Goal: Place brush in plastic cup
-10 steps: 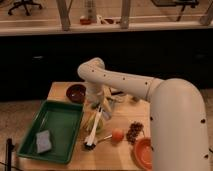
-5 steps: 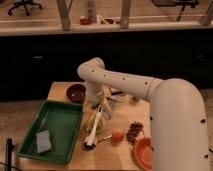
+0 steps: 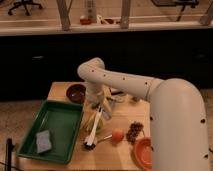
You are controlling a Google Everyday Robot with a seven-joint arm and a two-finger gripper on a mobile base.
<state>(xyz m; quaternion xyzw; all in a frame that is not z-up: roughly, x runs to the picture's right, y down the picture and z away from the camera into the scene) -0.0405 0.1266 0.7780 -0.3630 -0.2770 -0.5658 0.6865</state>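
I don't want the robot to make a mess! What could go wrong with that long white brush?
The gripper is at the top end of the brush. If it is gripped only there, the long brush might tip or slip. Its dark head lies close to the orange fruit and the grapes, so a swing could knock them rolling. The green tray is right beside it, so a dropped brush could land there instead.

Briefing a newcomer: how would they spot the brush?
Find the green tray on the left of the table. Just right of it, below the gripper, is the brush: a slim white handle ending in dark bristles, unlike the round orange fruit beside it.
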